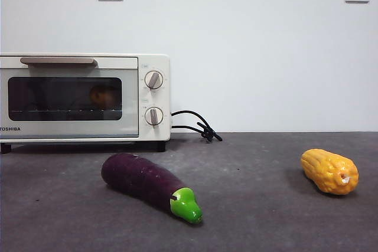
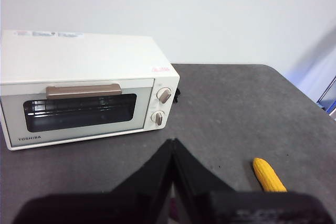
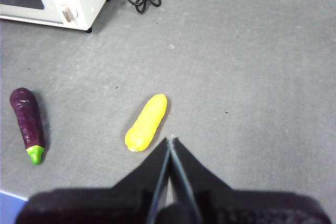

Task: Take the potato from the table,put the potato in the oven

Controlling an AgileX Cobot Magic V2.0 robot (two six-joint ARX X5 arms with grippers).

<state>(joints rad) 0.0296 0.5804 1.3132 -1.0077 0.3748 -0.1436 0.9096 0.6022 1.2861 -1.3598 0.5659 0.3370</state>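
Observation:
Through the dark glass door of the cream oven (image 1: 131,63), an orange-brown potato (image 1: 104,96) shows dimly on the rack inside. The oven door is closed, its beige handle (image 2: 83,90) at the top. In the left wrist view the potato cannot be made out behind the glass of the oven (image 2: 84,59). My left gripper (image 2: 172,143) hangs shut and empty high above the table (image 1: 254,205), in front of the oven. My right gripper (image 3: 170,140) is also shut and empty, high over the corn side. Neither arm shows in the front view.
A purple eggplant (image 1: 144,182) with a green stem lies in front of the oven. A yellow corn cob (image 1: 329,171) lies at the right. The oven's black cord (image 1: 198,125) coils behind its right side. Two wall sockets sit on the white wall.

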